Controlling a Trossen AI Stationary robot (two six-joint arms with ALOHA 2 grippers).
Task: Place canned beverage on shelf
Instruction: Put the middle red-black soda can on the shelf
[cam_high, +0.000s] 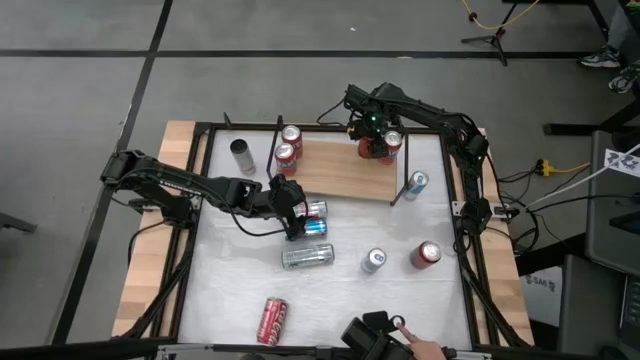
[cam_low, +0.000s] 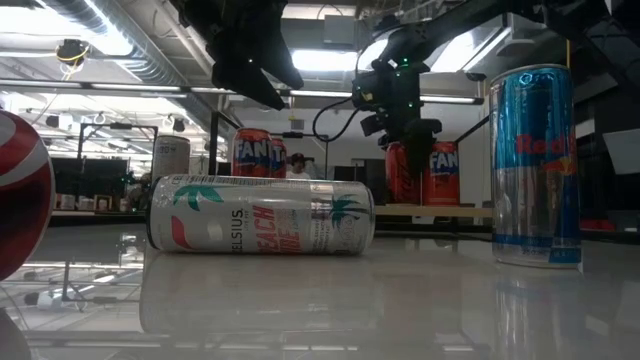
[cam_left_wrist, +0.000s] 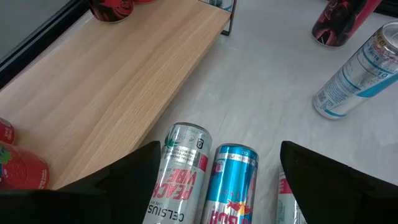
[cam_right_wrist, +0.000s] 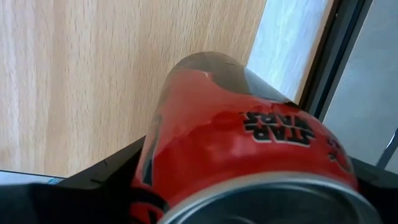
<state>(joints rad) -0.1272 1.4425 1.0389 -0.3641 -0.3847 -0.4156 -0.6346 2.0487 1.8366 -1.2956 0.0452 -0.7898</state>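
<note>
While the right claw (cam_high: 377, 143) stands over the far right end of the shelf (cam_high: 340, 172), its fingers sit spread around a red can (cam_right_wrist: 242, 149) (Star Wars print) standing upright on the board; whether they press it, I cannot tell. Two orange cans (cam_high: 288, 146) stand at the shelf's left end. Above two lying cans (cam_high: 315, 218) on the tabletop (cam_high: 400, 290), the left claw (cam_high: 297, 212) hovers with fingers apart.
</note>
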